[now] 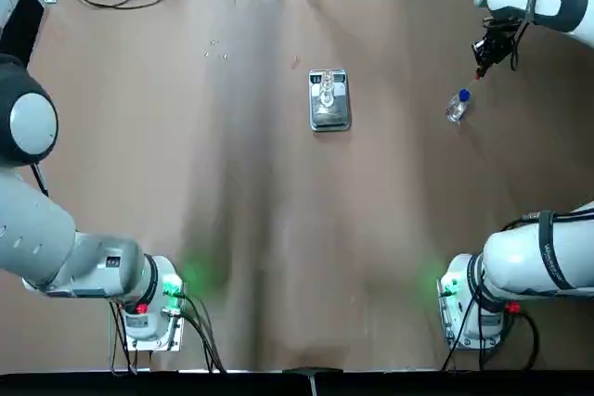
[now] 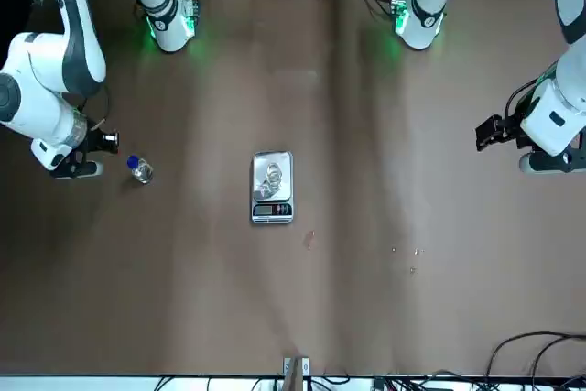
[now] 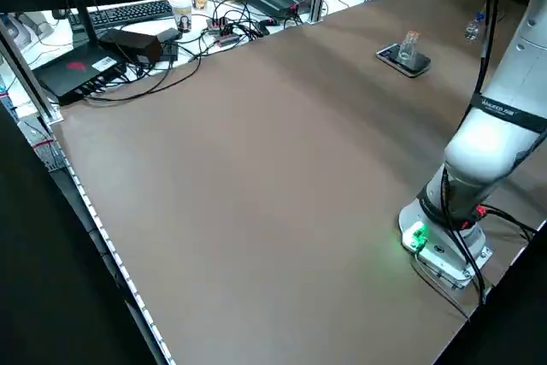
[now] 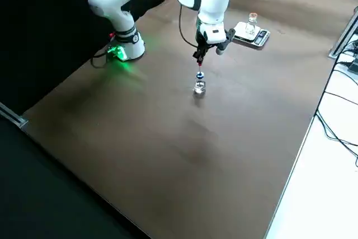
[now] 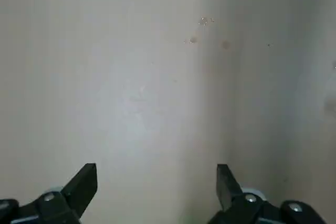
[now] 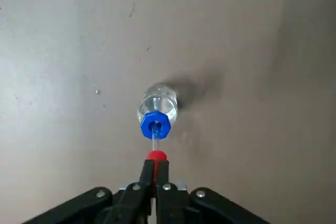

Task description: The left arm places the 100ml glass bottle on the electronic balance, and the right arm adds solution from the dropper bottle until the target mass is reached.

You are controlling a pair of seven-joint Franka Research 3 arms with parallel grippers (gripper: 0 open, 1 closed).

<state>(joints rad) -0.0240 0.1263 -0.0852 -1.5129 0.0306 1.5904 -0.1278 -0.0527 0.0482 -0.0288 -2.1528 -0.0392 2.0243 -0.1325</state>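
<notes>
Right wrist view: the right gripper [image 6: 154,167] pinches the red bulb of the dropper [image 6: 155,156], its tube in the neck of the dropper bottle [image 6: 156,109], a clear bottle with a blue collar standing on the table [image 1: 186,183]. The 100ml glass bottle [image 1: 327,88] stands upright on the electronic balance [image 1: 330,110]. The left gripper [image 5: 156,184] hangs spread wide over bare table.

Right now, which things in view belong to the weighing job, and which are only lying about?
Belong to the job:
- electronic balance
- 100ml glass bottle, standing on the balance
- dropper bottle
- right gripper, shut on the red dropper bulb
- left gripper, open over bare table

Lying about:
- keyboard
- cables
</notes>
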